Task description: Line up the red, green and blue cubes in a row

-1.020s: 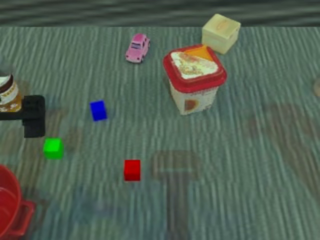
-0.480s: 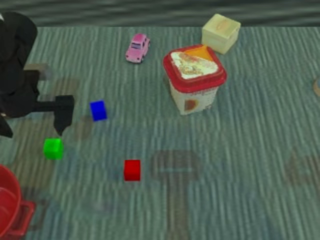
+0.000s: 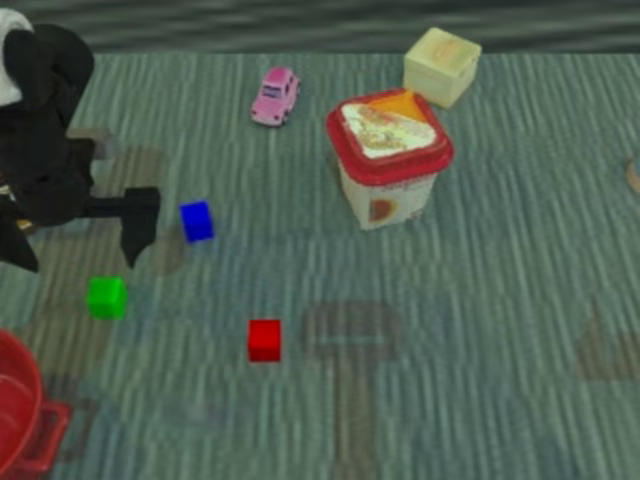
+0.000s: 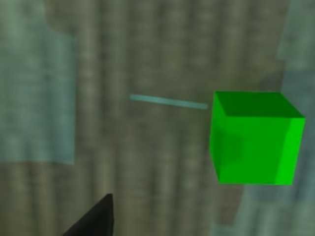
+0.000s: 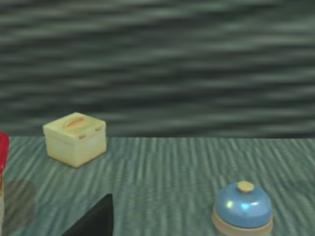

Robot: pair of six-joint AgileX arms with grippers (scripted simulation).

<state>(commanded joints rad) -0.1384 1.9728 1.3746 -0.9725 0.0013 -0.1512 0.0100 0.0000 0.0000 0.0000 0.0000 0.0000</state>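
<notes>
This is looking like a pretend, computer-drawn test room, not a real home. A flat bench [image 3: 520, 300] with a stripy grey-green top is filling the view, and a stripy dark wall [image 5: 157, 64] is standing behind its far edge. Toy-like things are sitting apart on it: a pink car [image 3: 275, 96], a blue bell [image 5: 242, 206].

So we've got our left gripper [image 3: 135, 232] hanging over the table's [image 3: 500, 300] left side, just left of the small blue cube [image 3: 196, 221] and above-left of the small green cube [image 3: 106, 297]. The small red cube [image 3: 265, 340] sits nearer the front, right of both, so the three aren't in a row. Behind them there's a pink toy car [image 3: 275, 96], then the red-lidded white tub [image 3: 389, 158] to its right, and the cream-coloured box [image 3: 442, 66] behind the tub. A red pot [image 3: 20, 420] is at the front-left corner, and our right wrist view catches a blue bell [image 5: 242, 206] well apart from the box
</notes>
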